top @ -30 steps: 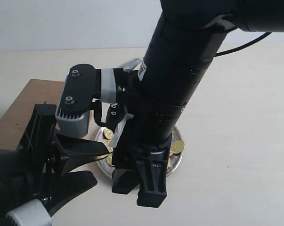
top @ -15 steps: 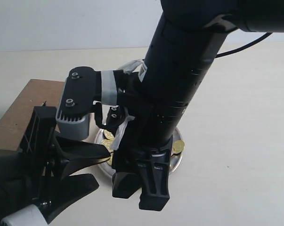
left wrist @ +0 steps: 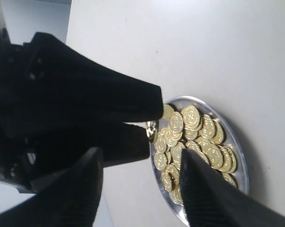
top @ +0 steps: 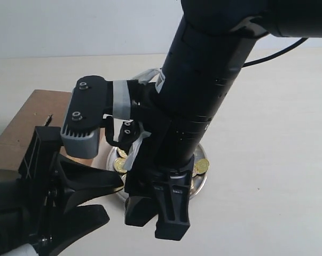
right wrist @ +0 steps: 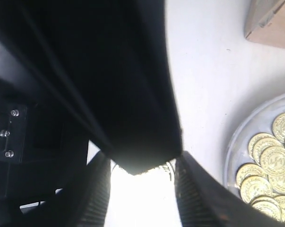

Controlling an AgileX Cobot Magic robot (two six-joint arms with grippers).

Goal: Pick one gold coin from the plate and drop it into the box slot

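The gold coins [left wrist: 189,142] fill the plate [left wrist: 231,138]. At the plate's rim the right gripper [left wrist: 154,124] has its fingers close together at a small shiny thing [left wrist: 151,128]; if they grip it, I cannot tell. The left gripper [top: 115,197], near the plate, is open only a little. The box [top: 27,122] lies beside the plate.

table [top: 267,133]: pale cream, matte | wall [top: 70,26]: plain light grey, behind the table

Plate [left wrist: 240,151] w/ lots of gold coins [left wrist: 194,137] sits on white table [left wrist: 180,42]. Left gripper [left wrist: 140,166] fingers are slightly apart. Black right gripper [left wrist: 154,125] pokes in, tips right by plate's rim.
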